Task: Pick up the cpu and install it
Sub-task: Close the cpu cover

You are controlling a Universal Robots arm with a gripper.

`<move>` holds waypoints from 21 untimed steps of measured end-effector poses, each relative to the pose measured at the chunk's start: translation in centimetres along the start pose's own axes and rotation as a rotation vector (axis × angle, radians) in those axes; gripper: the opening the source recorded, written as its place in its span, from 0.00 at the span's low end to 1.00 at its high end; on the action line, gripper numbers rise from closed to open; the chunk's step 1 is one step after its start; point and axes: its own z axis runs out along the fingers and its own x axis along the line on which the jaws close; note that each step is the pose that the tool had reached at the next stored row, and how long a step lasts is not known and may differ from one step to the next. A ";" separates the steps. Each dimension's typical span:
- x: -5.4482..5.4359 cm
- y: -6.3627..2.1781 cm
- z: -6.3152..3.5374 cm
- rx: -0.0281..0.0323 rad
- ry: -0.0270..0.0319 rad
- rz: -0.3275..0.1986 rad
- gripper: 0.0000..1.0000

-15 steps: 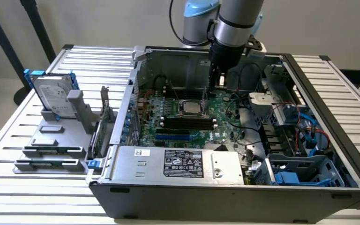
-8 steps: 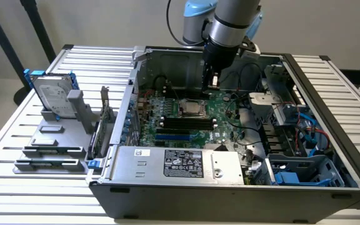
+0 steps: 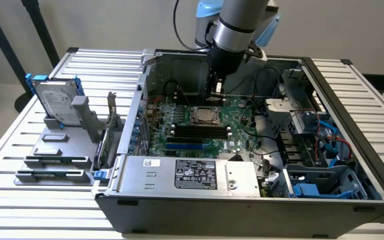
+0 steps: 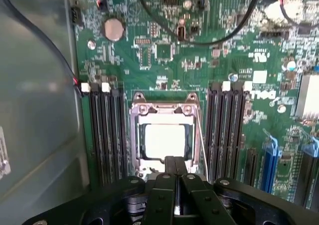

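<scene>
the arm (image 3: 235, 22) is a smooth silver-grey metal tube, round in section, with light blue plastic caps (image 3: 207, 11) on the joint housing at its upper end. lower down it turns into a black wrist piece (image 3: 222, 57), narrower and more angular. a thin black cable (image 3: 174, 22) curves down just beside the tube. the gripper (image 4: 175, 161) is matte black throughout: two slim, flat-sided fingers (image 4: 162, 200) carried on broad hinged link plates (image 4: 119, 195) with rounded ends, and each pivot shows a small round silver screw head (image 4: 221, 182).
</scene>
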 end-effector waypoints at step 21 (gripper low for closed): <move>-0.2 -3.09 1.85 0.0499 -0.0014 0.002 0.11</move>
